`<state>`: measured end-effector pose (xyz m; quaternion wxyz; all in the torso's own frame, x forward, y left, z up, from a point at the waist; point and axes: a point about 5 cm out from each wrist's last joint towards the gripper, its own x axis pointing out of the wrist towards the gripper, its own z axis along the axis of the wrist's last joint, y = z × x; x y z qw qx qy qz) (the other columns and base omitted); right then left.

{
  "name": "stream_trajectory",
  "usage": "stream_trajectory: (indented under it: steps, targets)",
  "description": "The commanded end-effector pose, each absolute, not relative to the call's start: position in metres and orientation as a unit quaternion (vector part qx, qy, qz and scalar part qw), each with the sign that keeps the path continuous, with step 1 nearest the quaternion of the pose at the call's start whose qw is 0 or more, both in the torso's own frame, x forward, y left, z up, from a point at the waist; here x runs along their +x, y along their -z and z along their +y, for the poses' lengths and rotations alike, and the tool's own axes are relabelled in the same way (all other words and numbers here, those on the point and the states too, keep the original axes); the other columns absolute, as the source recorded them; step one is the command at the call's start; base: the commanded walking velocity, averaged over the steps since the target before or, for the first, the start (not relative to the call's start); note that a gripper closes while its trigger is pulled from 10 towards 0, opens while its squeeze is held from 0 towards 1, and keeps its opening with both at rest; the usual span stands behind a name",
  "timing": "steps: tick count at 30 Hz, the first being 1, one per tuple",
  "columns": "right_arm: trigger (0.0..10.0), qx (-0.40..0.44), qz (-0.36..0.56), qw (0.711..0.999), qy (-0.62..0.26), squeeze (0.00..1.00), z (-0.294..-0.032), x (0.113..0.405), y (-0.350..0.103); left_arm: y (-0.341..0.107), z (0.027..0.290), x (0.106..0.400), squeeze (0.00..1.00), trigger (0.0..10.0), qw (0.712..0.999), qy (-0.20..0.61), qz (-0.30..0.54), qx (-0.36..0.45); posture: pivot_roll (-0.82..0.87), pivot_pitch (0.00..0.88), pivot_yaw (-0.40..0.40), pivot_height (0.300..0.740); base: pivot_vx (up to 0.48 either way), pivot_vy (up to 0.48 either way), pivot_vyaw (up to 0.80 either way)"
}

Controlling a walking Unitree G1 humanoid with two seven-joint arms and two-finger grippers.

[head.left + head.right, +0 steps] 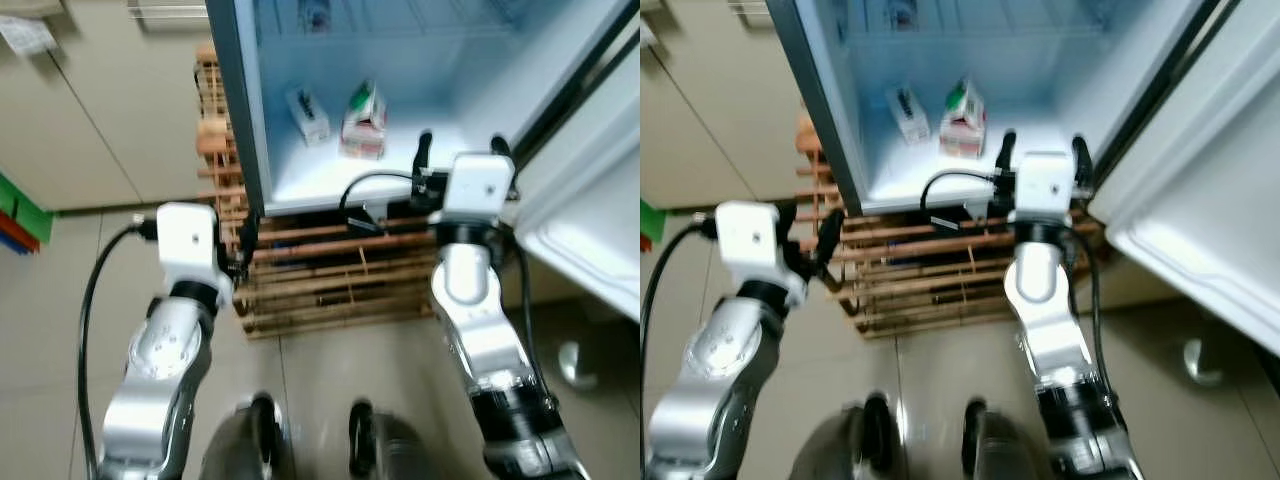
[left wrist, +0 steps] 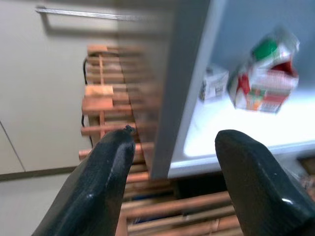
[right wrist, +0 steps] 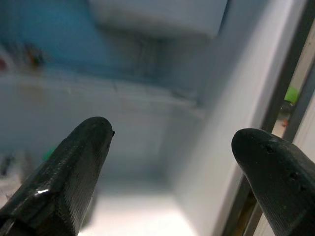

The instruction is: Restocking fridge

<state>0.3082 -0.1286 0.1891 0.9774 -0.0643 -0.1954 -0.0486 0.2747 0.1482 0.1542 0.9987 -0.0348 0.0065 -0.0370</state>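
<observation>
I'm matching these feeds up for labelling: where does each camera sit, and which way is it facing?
Left eye, right eye: on the head, looking down at the open fridge, both silver arms showing.
Left wrist: along the open left gripper, toward the fridge's edge and wooden rack.
Right wrist: along the open right gripper, into the fridge interior.
Shared: the red-green carton, in head and left wrist views.

Fridge floor shelf (image 1: 400, 165), white, bearing a small white carton (image 1: 308, 115) and, just beside it, a red-and-green carton (image 1: 364, 121), the fridge itself standing on a wooden slatted rack (image 1: 330, 285) set on the tiled floor (image 1: 40, 320).
</observation>
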Motion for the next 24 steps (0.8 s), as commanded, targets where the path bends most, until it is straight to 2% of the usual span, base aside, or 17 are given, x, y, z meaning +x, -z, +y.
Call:
stream_trajectory:
  steps: [1, 3, 4, 5, 8, 15, 24]
  targets:
    - [10.0, -0.050, -0.153, 0.987, 0.026, 0.00, -0.135, 0.303, -0.173, -0.148, 0.154, 0.280, 0.00, 10.0, 0.999, 0.022, 0.013, -0.047, -0.06, 0.000, 0.003, 0.740, 0.000, 0.000, 0.00]
    - [10.0, -0.047, -0.087, 0.995, 0.030, 0.00, -0.166, 0.281, -0.139, -0.152, 0.155, 0.283, 0.00, 10.0, 0.999, 0.029, -0.002, -0.038, -0.07, 0.000, 0.021, 0.740, 0.000, 0.000, 0.00]
    - [10.0, -0.047, -0.087, 0.995, 0.030, 0.00, -0.166, 0.281, -0.139, -0.152, 0.155, 0.283, 0.00, 10.0, 0.999, 0.029, -0.002, -0.038, -0.07, 0.000, 0.021, 0.740, 0.000, 0.000, 0.00]
    - [10.0, -0.044, -0.057, 0.995, 0.061, 0.00, -0.185, 0.275, -0.128, -0.154, 0.149, 0.285, 0.00, 10.0, 0.998, 0.051, -0.015, -0.015, -0.09, 0.000, 0.034, 0.740, 0.000, 0.000, 0.00]
    - [10.0, -0.046, -0.048, 0.994, 0.081, 0.00, -0.200, 0.269, -0.123, -0.164, 0.135, 0.285, 0.00, 10.0, 0.994, 0.097, -0.045, 0.024, -0.09, 0.000, 0.050, 0.740, 0.000, 0.000, 0.00]
    - [10.0, -0.029, -0.049, 0.996, 0.072, 0.00, -0.197, 0.278, -0.125, -0.170, 0.126, 0.302, 0.00, 10.0, 0.991, 0.113, -0.066, -0.001, -0.11, 0.000, 0.085, 0.740, 0.000, 0.000, 0.00]
    - [10.0, -0.018, -0.029, 0.999, 0.037, 0.00, -0.188, 0.289, -0.124, -0.161, 0.123, 0.319, 0.00, 10.0, 0.995, 0.080, -0.064, -0.003, -0.12, 0.000, 0.050, 0.740, 0.000, 0.000, 0.00]
